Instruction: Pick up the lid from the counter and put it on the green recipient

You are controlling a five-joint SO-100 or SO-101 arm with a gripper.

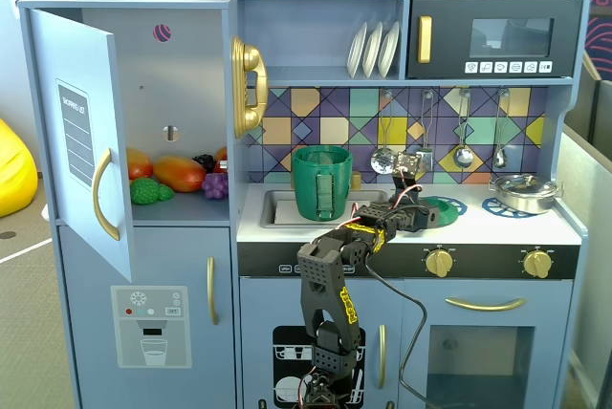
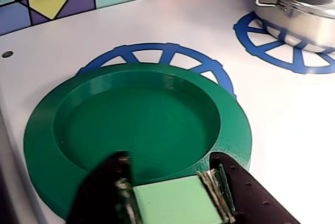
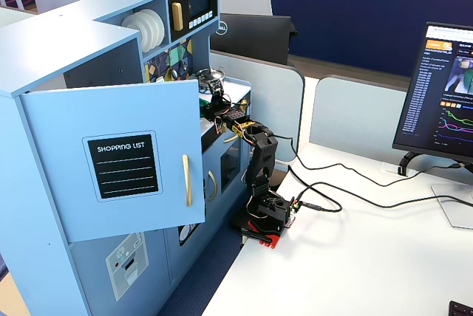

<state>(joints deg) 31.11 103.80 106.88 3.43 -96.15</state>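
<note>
The green lid [image 2: 141, 124] lies flat on the white counter over a blue burner ring [image 2: 157, 56]; in a fixed view it [image 1: 446, 206] shows right of the sink. My gripper [image 2: 167, 192] is at the lid's near rim, its two black jaws pressed against both sides of a light-green square block there. In a fixed view the gripper [image 1: 422, 214] reaches over the counter edge to the lid. The tall dark-green pot [image 1: 322, 182] with its ribbed strap handle stands in the sink, left of the gripper, open at the top.
A shiny silver pot [image 2: 298, 4] with its own lid sits on the right burner ring [image 1: 523, 192]. Utensils hang on the tiled back wall [image 1: 464, 132]. The cupboard door [image 1: 81, 132] at the left stands open, with toy fruit inside.
</note>
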